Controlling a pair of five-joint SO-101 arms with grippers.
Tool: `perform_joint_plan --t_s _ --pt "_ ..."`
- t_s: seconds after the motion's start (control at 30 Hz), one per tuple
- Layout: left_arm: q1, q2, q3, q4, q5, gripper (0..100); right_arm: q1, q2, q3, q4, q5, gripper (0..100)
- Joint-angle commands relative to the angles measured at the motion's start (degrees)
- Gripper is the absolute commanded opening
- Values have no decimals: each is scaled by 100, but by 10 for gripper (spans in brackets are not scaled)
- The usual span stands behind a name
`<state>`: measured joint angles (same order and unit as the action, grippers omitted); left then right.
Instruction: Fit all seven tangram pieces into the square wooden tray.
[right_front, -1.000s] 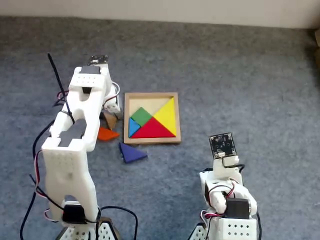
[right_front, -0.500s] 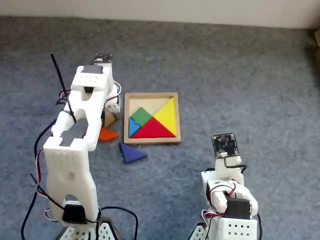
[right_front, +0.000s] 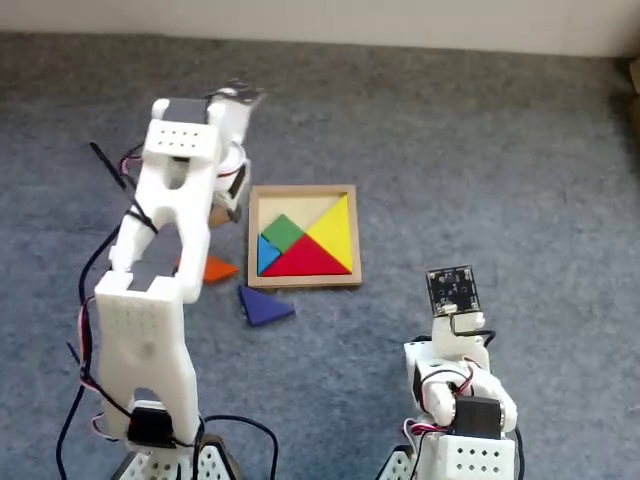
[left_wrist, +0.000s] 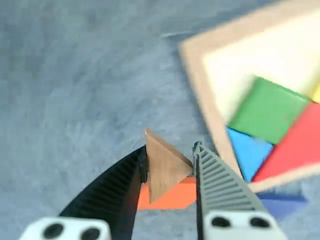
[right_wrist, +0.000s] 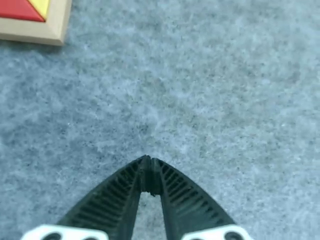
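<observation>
The square wooden tray (right_front: 303, 192) lies mid-table and holds a green square (right_front: 282, 231), a yellow triangle (right_front: 333, 232), a red triangle (right_front: 308, 260) and a small blue triangle (right_front: 266, 254). My left gripper (left_wrist: 170, 150) hangs just left of the tray's rim (left_wrist: 200, 85), shut on a brown triangle (left_wrist: 165, 167) that is raised off the carpet. An orange piece (left_wrist: 170, 197) lies below it. A dark blue triangle (right_front: 265, 305) rests on the carpet in front of the tray. My right gripper (right_wrist: 150, 162) is shut and holds nothing, low over bare carpet near the tray's corner (right_wrist: 35, 27).
Grey carpet covers the whole table. The left arm (right_front: 165, 230) stretches along the tray's left side, above the orange piece (right_front: 217, 268). The right arm (right_front: 455, 385) stands folded at the front right, with open carpet to the right of the tray.
The left arm has risen and swung toward the far side, lifting the brown triangle off the carpet. The right arm has barely moved.
</observation>
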<state>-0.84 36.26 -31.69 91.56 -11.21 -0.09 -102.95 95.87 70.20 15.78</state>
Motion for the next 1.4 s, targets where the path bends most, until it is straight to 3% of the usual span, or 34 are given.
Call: perform_joint_plan --t_s 0.0,0.13,0.3,0.57,0.8,1.17,1.37 --pt "470 -40 -532 70 -1152 130 57 -75 268 31 44 6" --pt "787 -31 -752 9 -1969 130 57 -75 268 31 44 6" --pt "1112 -22 -796 -554 -2488 130 57 -75 268 22 44 6" --pt "1481 453 -1007 -598 -3780 145 57 -75 268 22 44 6" --pt "1525 1095 -1666 -580 -3798 259 57 -75 268 13 44 6" --pt "1534 1007 -2053 -580 -3780 259 31 -75 268 4 44 6" --pt "1174 919 -2642 -624 -3059 258 31 -75 268 4 44 6"
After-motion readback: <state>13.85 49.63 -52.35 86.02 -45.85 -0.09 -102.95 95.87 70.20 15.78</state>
